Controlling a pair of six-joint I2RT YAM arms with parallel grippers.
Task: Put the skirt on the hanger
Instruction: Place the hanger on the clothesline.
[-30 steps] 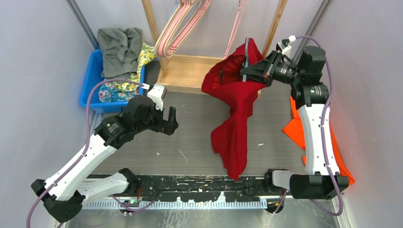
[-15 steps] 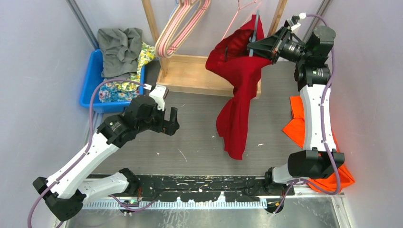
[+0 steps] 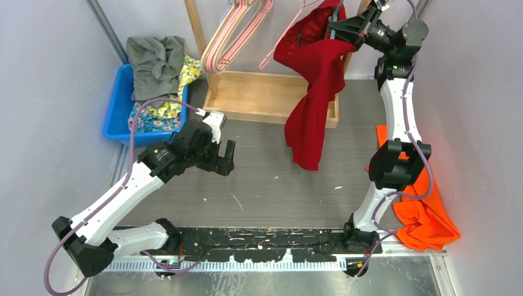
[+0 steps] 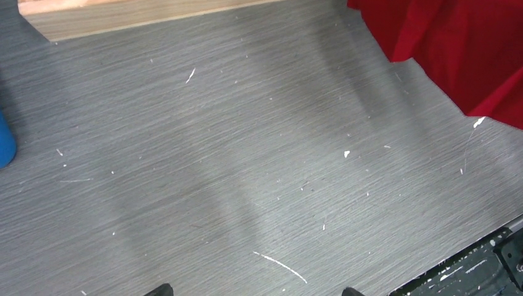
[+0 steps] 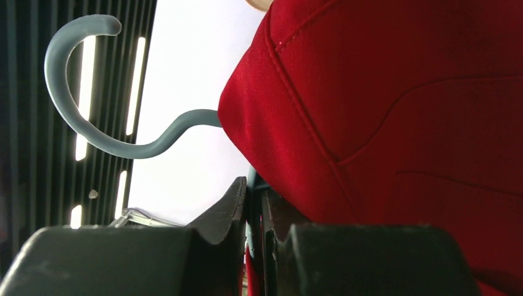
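Clenching my right pincer (image 3: 337,27) on the hanger (image 5: 129,150), I hold the skirt (image 3: 314,74) high at the far edge of the counter (image 3: 259,179). Its length drapes toward the near edge, hem pointing down. My left pincer (image 3: 223,161) hovers released, well left of it.

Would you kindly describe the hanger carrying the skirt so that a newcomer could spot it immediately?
Look to the wooden rack at the back, then to its right side, where the right gripper holds up the red skirt. The hanger is pinched there under the cloth; it is grey, unlike the pink hangers beside it.
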